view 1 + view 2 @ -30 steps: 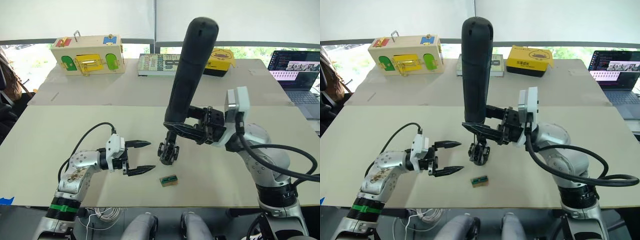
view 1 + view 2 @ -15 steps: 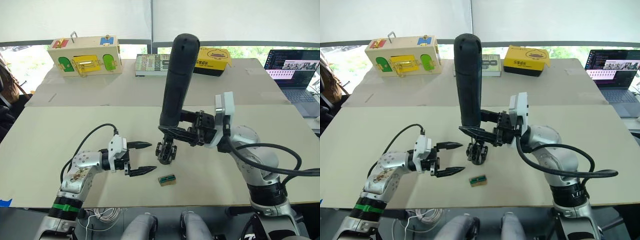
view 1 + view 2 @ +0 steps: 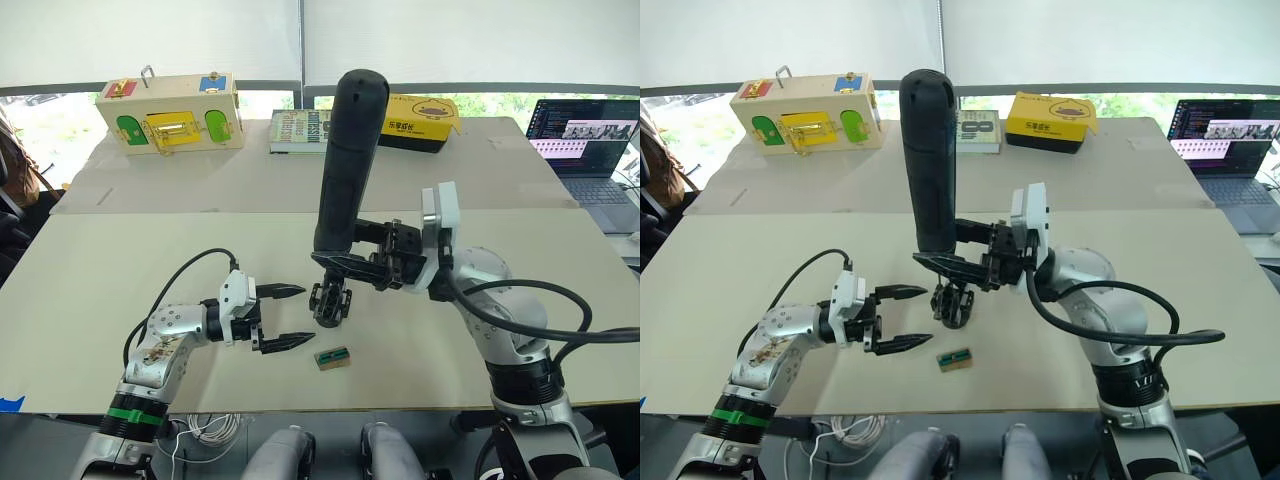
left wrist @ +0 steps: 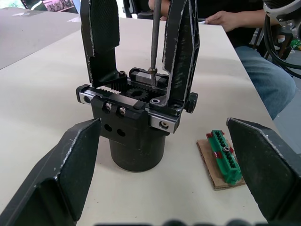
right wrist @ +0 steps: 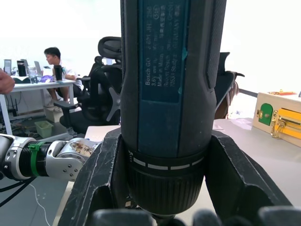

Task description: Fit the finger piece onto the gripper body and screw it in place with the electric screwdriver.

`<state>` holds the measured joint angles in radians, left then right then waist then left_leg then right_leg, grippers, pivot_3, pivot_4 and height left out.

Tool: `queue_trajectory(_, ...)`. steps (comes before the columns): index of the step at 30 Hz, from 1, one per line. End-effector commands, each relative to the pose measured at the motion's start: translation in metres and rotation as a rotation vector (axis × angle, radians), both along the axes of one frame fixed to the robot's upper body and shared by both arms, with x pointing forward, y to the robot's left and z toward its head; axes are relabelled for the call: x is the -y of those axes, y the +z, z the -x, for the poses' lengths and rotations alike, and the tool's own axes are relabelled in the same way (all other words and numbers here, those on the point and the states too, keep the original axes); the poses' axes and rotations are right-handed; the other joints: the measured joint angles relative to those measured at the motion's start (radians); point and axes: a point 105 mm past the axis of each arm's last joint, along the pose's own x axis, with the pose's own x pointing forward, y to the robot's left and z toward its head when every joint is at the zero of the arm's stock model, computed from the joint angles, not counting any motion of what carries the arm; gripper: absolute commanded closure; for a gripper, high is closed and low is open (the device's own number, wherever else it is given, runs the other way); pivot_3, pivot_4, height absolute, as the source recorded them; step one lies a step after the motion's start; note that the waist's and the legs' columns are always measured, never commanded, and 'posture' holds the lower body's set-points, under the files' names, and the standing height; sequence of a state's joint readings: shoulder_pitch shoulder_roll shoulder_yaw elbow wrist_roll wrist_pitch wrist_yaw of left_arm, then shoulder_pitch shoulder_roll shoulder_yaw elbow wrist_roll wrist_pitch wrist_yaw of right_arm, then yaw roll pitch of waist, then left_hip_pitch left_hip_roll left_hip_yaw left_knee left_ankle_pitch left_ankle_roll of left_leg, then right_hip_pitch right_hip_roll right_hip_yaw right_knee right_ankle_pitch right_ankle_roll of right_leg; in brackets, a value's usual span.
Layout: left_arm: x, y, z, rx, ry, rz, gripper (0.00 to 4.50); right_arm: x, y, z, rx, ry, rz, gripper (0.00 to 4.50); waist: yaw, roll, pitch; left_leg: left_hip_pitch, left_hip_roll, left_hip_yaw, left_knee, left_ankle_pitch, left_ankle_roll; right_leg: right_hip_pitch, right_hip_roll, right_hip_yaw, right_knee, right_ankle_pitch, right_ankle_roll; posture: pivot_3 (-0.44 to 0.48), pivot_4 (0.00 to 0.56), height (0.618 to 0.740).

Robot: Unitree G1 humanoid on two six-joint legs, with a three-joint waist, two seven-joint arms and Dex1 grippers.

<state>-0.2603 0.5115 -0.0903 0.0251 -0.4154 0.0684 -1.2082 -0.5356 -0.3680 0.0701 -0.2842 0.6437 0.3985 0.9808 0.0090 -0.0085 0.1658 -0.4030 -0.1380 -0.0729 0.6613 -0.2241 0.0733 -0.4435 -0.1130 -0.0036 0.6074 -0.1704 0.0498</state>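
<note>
**A:** Two claws in frame. Right claw [image 3: 345,262] is clamped on the electric screwdriver [image 3: 345,165], held close to upright with the rounded end up, leaning slightly toward the robot's right.

**B:** Bit position?

**A:** In the left wrist view the thin metal bit [image 4: 154,35] comes straight down between two upright finger pieces and its tip sits on a screw [image 4: 151,70] at the top of the gripper body [image 4: 136,120].

**B:** So the finger piece is on?

**A:** Yes, the finger piece [image 4: 181,49] stands upright on the body's toothed rail, with a second one just beside it. Whether the screw is seated, I cannot tell.

**B:** Where's the body?

**A:** On the beige table [image 3: 90,280], near the front edge, roughly centred, standing on its rounded base.

**B:** Left side?

**A:** Left claw [image 3: 290,316] is spread wide and holding nothing, level with the table, tips pointing at the gripper body and just short of it, not touching.

**B:** Anything else close by?

**A:** Small green-topped tan block [image 3: 334,358] lies flat on the table just in front of the body, between it and the table edge.
</note>
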Motion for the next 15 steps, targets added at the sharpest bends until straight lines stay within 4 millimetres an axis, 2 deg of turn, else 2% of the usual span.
queue_trajectory(1,0.0034,0.0081,0.0022,0.035,-0.011,0.007,0.00,-0.0015,0.0163,0.0065,0.083,0.022,-0.035,2.60,0.000,0.000,0.000,0.000,0.000,0.000,0.000,0.000,0.000,0.000,0.000,0.000,0.000,0.000,0.000,0.000,0.150,0.740)
queue_trajectory(15,0.0065,0.0048,0.0019,0.011,-0.008,-0.005,0.00,-0.0053,0.0100,0.0057,0.075,0.025,-0.018,2.60,-0.001,0.000,0.000,0.000,0.000,0.000,0.000,0.001,-0.001,-0.001,0.000,0.001,0.002,0.000,0.000,0.000,0.150,0.740)
